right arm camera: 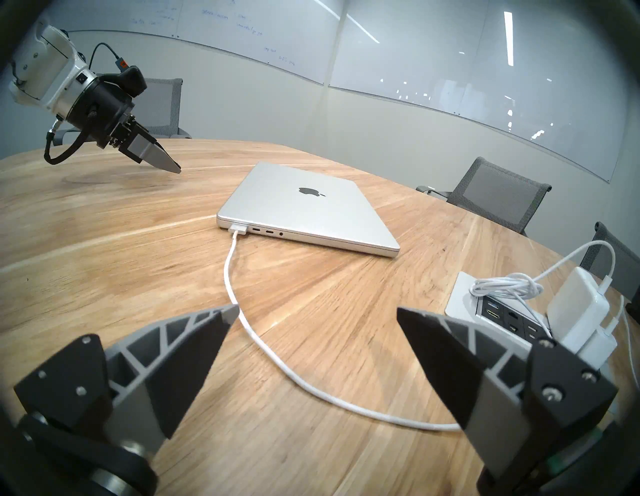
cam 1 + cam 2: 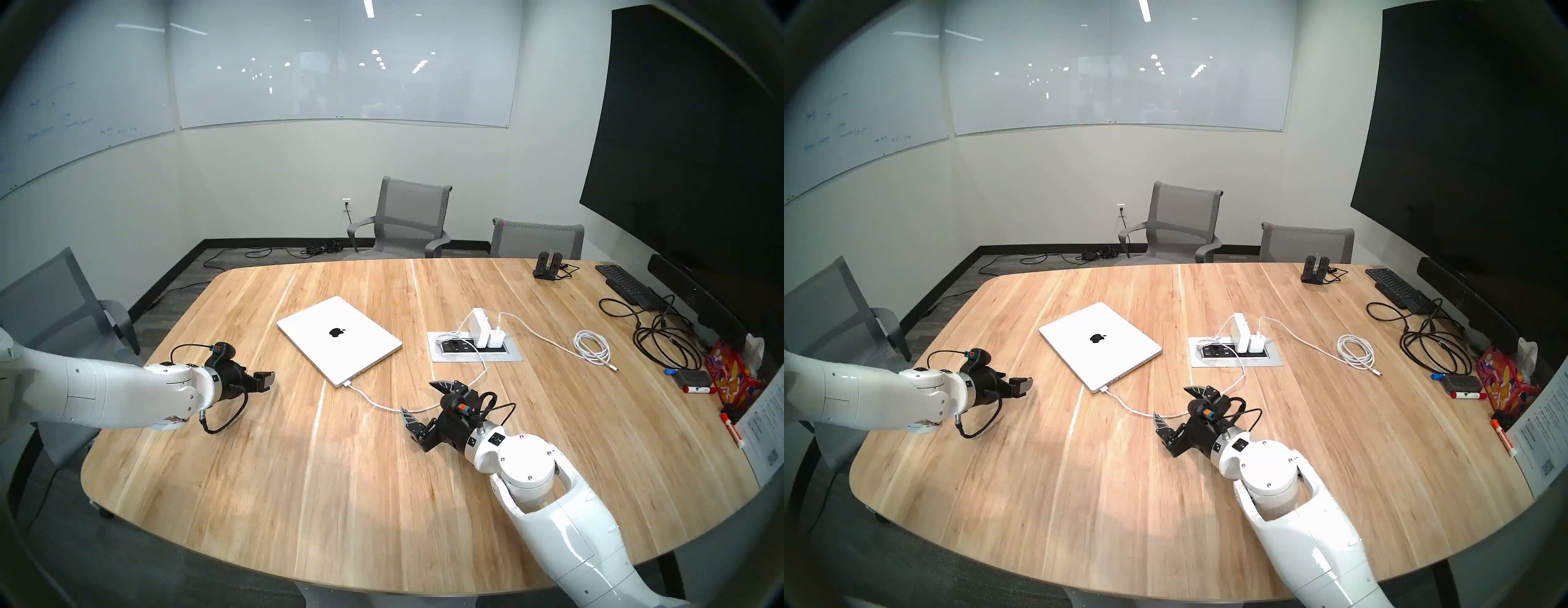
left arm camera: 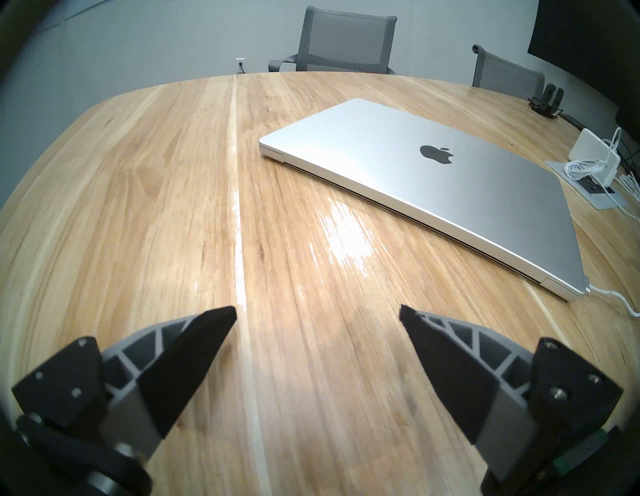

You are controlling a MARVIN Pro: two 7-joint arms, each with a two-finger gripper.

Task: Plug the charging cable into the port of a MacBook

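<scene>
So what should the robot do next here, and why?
Probably just draw the right gripper back. The charging cable connector already sits in the MacBook port, and both the right and left gripper stand open, holding nothing.

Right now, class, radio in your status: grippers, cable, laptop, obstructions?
Left gripper open, empty. Right gripper open, empty, astride the charging cable. Connector seated in MacBook port. Nothing in the way.
</scene>
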